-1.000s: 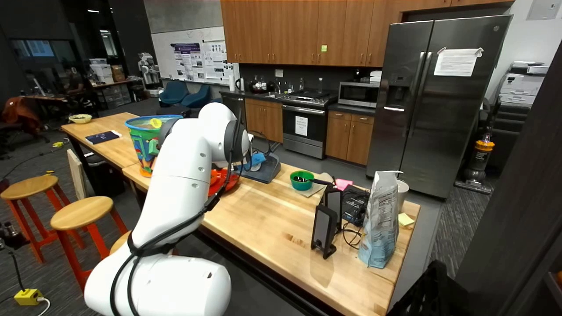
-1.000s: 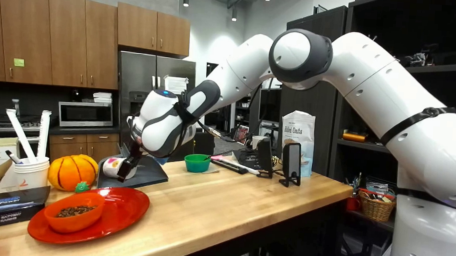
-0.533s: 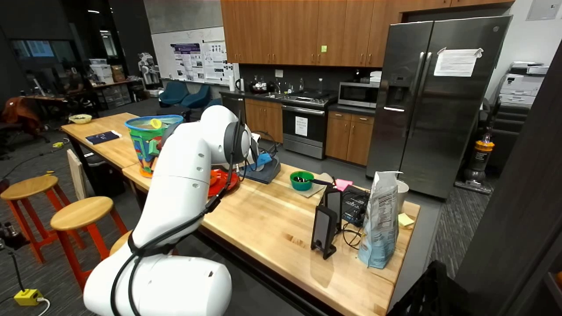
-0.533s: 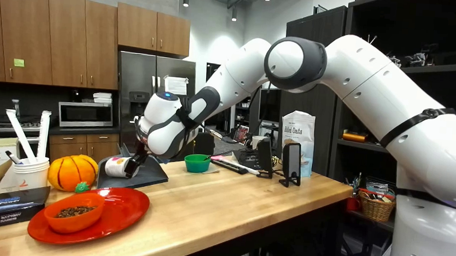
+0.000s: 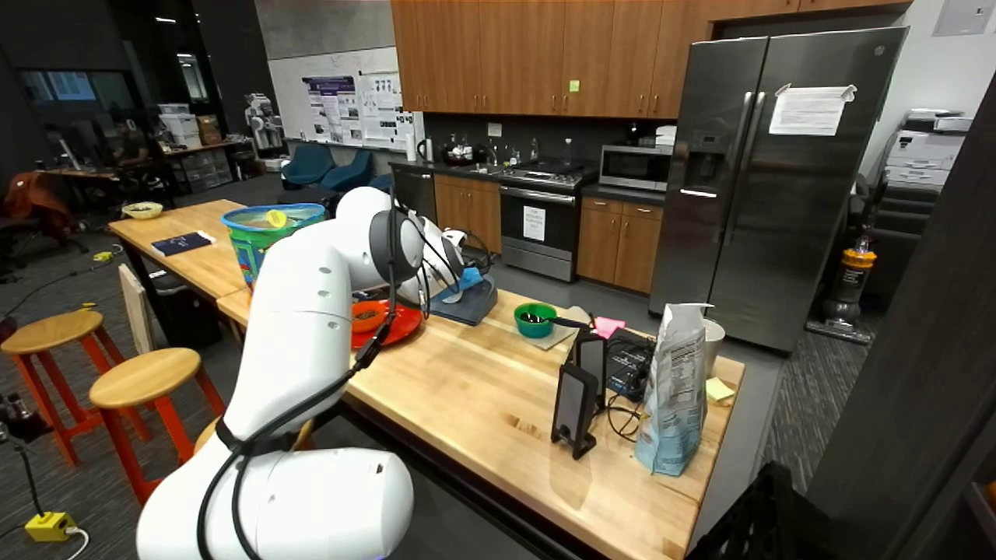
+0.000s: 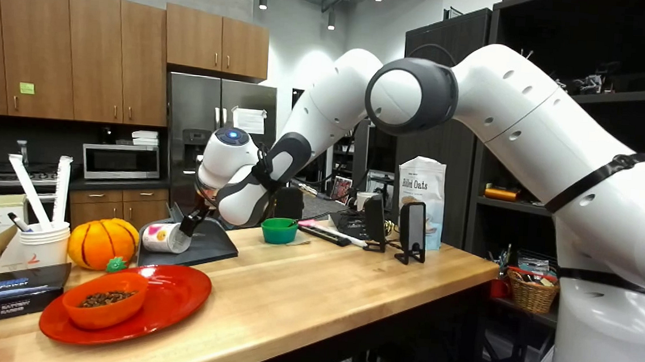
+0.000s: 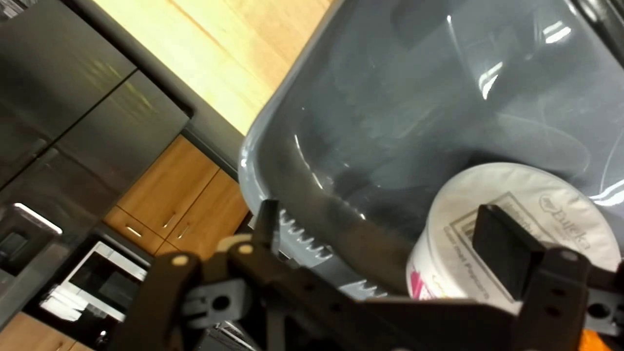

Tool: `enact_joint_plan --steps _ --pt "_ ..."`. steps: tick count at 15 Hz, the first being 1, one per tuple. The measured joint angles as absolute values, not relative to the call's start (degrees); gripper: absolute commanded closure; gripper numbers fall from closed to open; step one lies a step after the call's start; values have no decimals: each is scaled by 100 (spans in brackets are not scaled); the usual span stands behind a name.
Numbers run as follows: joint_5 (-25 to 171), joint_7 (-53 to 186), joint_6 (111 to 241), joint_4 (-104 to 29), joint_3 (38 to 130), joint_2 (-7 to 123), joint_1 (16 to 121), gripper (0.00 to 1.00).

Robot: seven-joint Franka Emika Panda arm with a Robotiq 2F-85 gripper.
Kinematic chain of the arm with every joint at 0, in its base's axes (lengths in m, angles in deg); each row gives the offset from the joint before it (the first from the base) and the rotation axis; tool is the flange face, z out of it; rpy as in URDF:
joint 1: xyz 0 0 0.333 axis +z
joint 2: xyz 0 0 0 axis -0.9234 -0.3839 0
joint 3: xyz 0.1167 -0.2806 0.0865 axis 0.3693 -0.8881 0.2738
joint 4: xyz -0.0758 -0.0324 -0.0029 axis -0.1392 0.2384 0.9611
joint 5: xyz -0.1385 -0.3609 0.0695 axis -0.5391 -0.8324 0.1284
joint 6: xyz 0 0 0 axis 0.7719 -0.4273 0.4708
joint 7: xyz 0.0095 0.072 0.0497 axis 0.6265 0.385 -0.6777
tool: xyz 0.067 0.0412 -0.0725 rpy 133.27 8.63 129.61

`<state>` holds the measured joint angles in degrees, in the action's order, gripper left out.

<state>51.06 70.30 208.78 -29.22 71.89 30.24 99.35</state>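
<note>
shifted toward nine o'clock since a moment ago, the arm in an exterior view now leaves more of the red plate and the orange bowl on it in sight; a green bowl stands at three o'clock from the plate, and a black speaker at four. in an exterior view, the gripper has risen a little toward twelve o'clock and slants down toward seven, just beside the two o'clock side of a printed paper cup, which has edged slightly toward nine and lies on its side in a dark gray tray; an orange pumpkin sits at nine o'clock from the cup, the red plate at seven. in the wrist view, the gripper is released, its two fingers well apart: the finger toward four o'clock stands in front of the cup's round end, and whether it touches can't be made out, while the finger toward seven shows before the tray's toothed edge. the cup rests at four o'clock inside the tray, round end facing the view; a wooden table spreads at eleven, and a microwave shows at eight, past the tray.
</note>
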Motion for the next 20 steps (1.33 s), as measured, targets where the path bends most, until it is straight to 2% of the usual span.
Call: enact_joint_plan --steps 5,10,14,20 --pt "4891 7858 20895 -3013 6411 3009 10556 0" --pt "4896 7816 21316 -3463 6388 3223 10624 0" --pt "4920 6641 22004 -4490 7615 4033 9936 0" --pt "5899 4612 22201 -6071 10329 5150 8292 0"
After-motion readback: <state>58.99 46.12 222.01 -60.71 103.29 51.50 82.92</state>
